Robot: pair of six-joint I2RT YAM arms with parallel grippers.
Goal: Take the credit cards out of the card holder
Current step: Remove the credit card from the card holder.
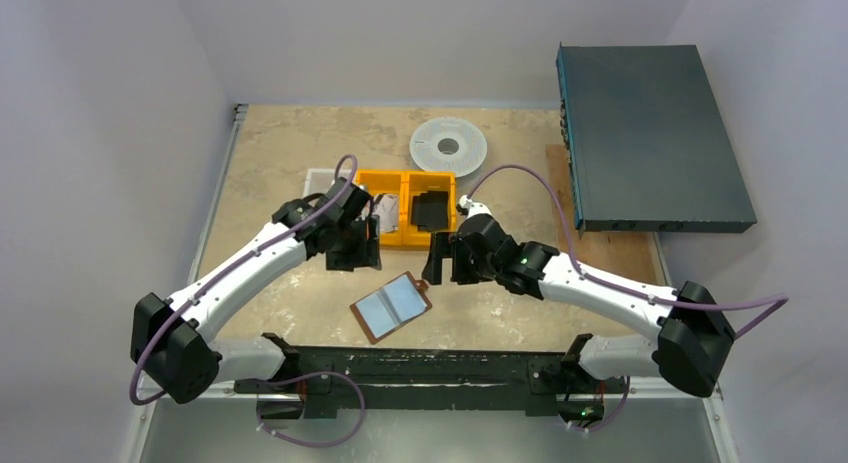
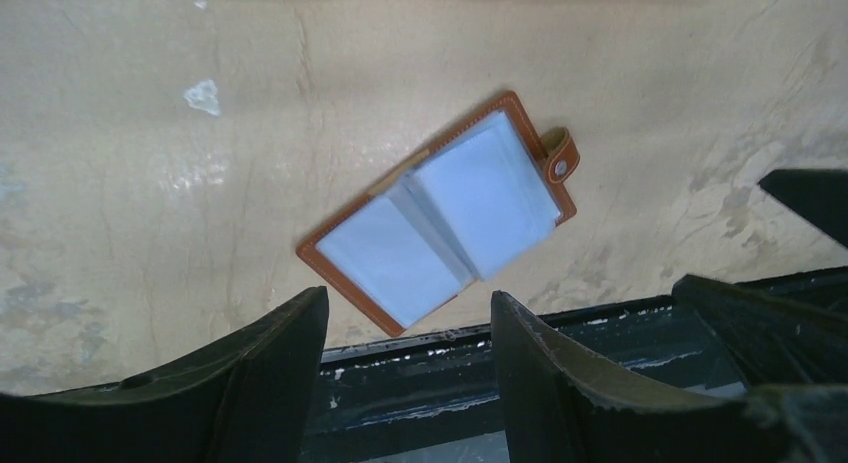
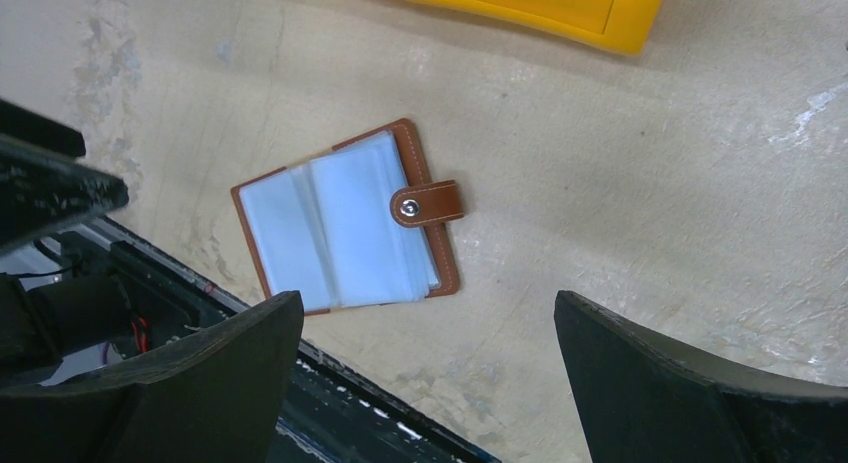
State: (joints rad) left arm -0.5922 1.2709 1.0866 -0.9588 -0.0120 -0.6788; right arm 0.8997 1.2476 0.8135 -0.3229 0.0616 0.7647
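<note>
Both of my claws hang above the scuffed beige table [image 1: 270, 153], and neither has hold of anything. The brown leather card holder [image 1: 392, 306] lies open and flat on the table between them, close to the black metal rail [image 1: 420, 366] at the near edge where my arms are bolted.

My left claw [image 2: 408, 313] stands partly open, with only air between its two dark fingers [image 2: 270, 373]. It looks down at the card holder, which lies at a slant, pale grey-blue sleeves facing up. My right claw [image 3: 428, 318] is spread as wide as it goes and is just as bare. From that side the short brown strap with a silver snap stud [image 3: 428, 203] shows, jutting over one short edge of the holder. Neither claw touches the leather.

Beyond the claws sits an orange plastic bin with two compartments [image 1: 407, 178]. The right compartment holds a flat black item [image 1: 432, 211]. The left one, just beside my left wrist, holds the silvery-grey credit cards [image 1: 384, 213] (small in the overhead view and partly hidden by my arm, so I cannot count them). Whether any card is in the sleeves I cannot tell.

Farther back lies a white round disc with a dark centre hole [image 1: 448, 145]. A large, flat dark grey-blue box [image 1: 650, 133] sits at the far right.
</note>
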